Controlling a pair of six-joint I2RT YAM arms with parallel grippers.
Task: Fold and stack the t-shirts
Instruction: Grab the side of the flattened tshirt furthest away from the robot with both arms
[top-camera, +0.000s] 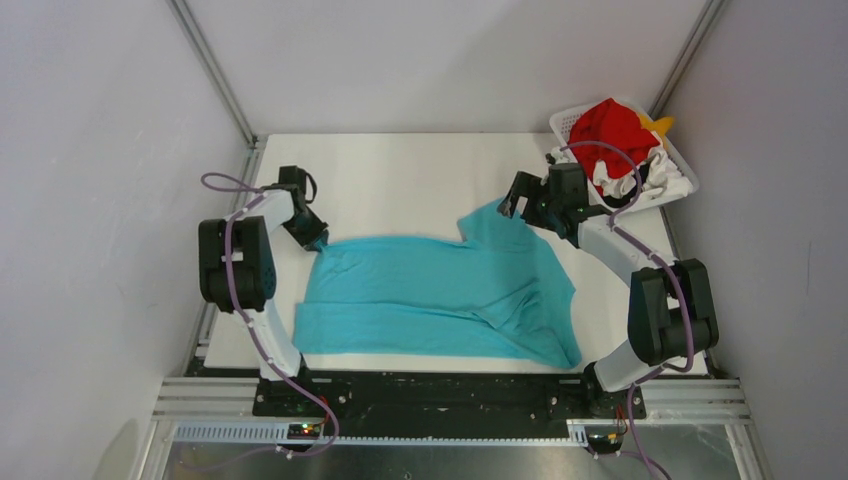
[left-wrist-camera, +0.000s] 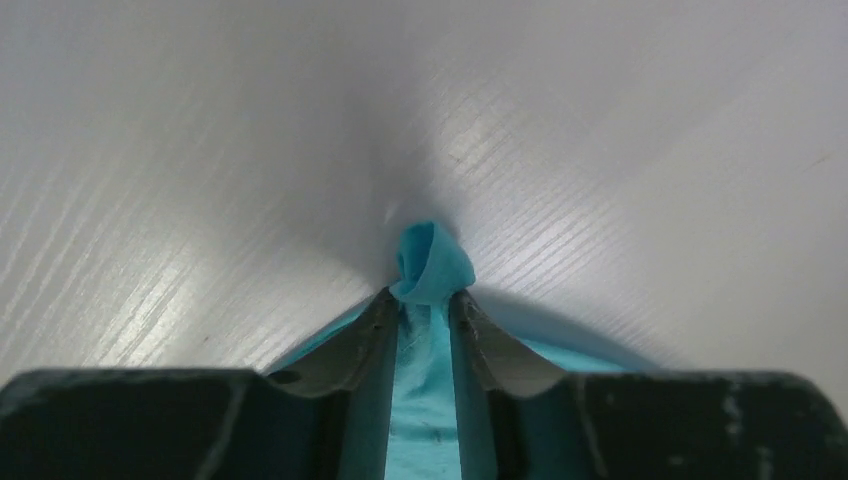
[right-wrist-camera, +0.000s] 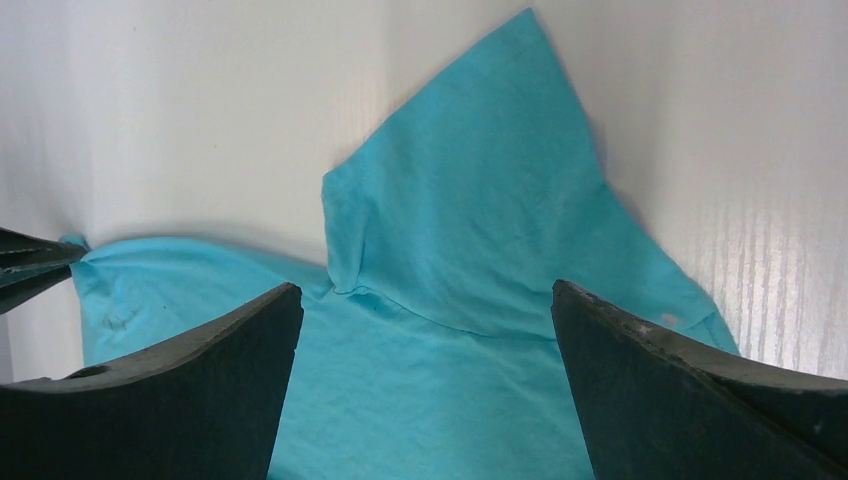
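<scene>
The left gripper pinches the far-left corner of the teal t-shirt; the right gripper hangs spread above its far-right sleeve.

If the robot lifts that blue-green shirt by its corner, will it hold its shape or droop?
Probably droop: the teal t-shirt lies wrinkled and folded over itself, so it looks floppy. It seems thin and light: the left gripper pinches a bunched corner.

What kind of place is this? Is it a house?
Probably a robot lab booth, not a house: a left arm and right arm bolted to a white table, metal rails up plain walls, and a teal shirt laid out.
</scene>
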